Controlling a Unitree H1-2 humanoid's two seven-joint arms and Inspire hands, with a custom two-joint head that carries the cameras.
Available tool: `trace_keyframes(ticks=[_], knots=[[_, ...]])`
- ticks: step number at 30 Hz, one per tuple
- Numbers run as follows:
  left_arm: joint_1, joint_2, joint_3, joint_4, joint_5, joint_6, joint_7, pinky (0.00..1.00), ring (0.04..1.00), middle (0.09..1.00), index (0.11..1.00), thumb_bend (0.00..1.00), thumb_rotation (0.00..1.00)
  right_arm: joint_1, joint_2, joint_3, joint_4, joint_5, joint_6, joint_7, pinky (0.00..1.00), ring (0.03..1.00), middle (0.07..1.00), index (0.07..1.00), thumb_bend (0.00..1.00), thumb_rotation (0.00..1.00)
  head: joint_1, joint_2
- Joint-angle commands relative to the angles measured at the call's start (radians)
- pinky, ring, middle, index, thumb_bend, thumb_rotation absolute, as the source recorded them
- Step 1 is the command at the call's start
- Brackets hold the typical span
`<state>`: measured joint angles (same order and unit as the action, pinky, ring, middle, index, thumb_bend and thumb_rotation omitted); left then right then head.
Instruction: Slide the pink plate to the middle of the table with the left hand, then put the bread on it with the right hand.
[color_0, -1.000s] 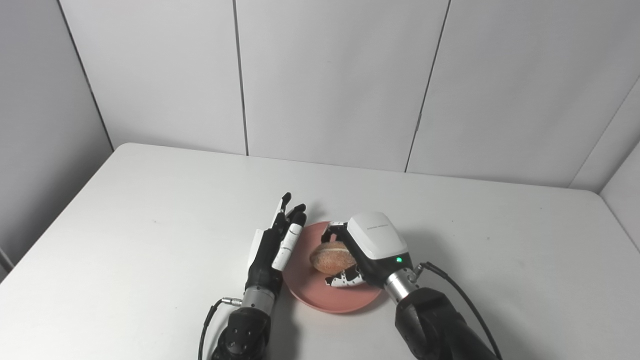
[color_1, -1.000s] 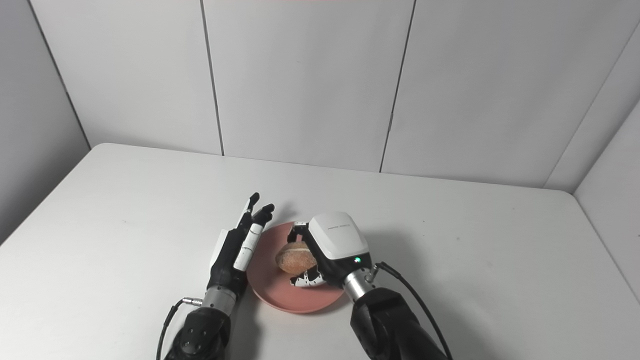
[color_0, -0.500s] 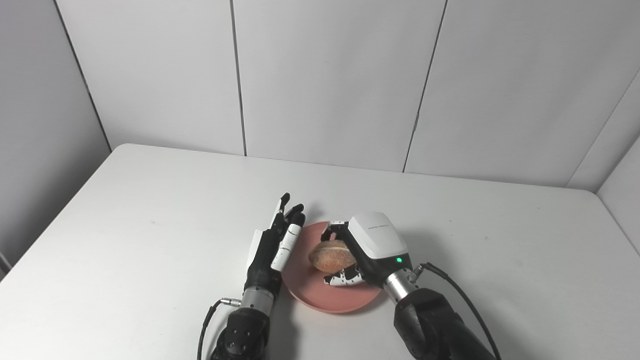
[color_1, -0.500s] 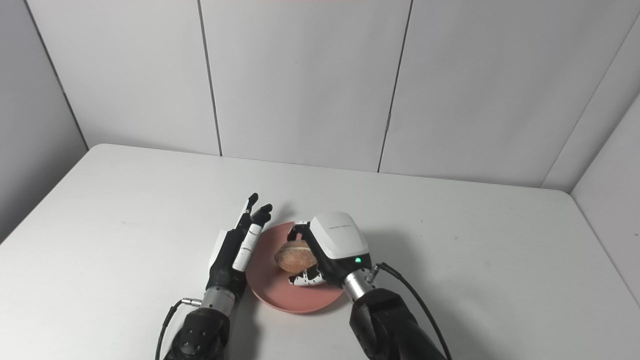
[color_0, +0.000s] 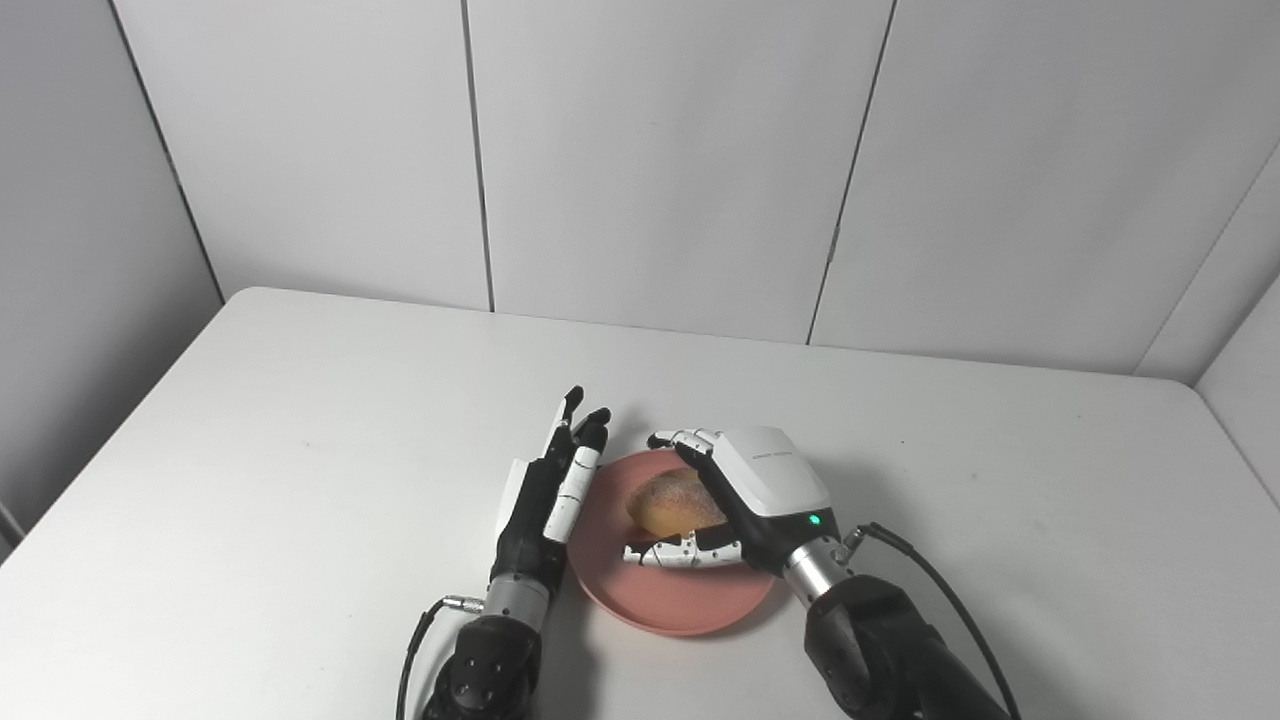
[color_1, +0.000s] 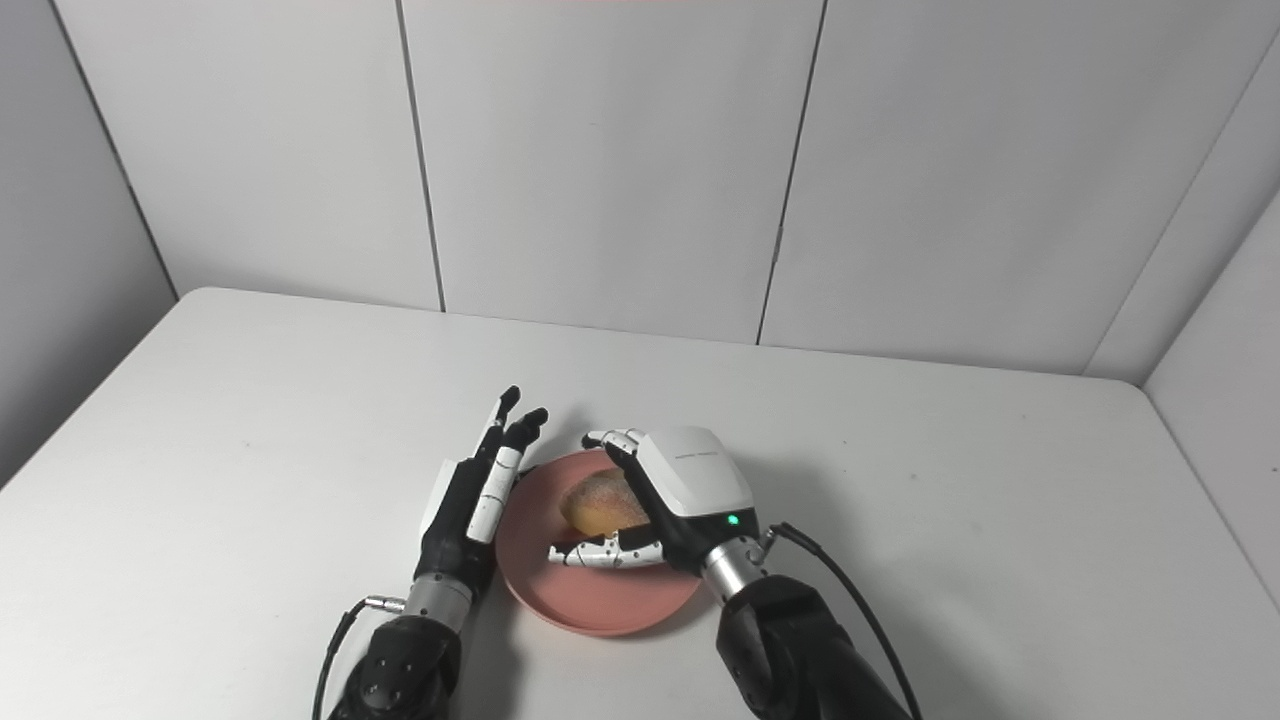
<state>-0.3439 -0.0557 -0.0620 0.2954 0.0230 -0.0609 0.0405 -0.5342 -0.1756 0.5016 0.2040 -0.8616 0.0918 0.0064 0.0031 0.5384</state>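
Observation:
The pink plate lies near the front middle of the white table. The brown bread roll rests on it. My right hand is over the plate's right half with its fingers spread open around the roll, thumb lying low in front of it. My left hand stands edge-on, fingers straight and open, against the plate's left rim. The same scene shows in the right eye view, with the roll and the plate.
The white table has grey wall panels behind it and at both sides. Black cables trail from both wrists near the front edge.
My right hand has opened its fingers and let go of the roll, which now lies on the plate. The hand has shifted slightly right. The left hand has not moved.

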Motion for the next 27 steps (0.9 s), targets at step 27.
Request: trace_keyframes(ticks=[27], knots=[[0.034,-0.018,-0.006,0.059,0.024,-0.077,0.005,0.79,0.912,0.909,1.0,0.93,1.0,0.069,0.199,-0.434,0.153,0.638,-0.462,-0.296,0.83,0.885,0.923,0.936,0.78,1.0,-0.02,0.004]])
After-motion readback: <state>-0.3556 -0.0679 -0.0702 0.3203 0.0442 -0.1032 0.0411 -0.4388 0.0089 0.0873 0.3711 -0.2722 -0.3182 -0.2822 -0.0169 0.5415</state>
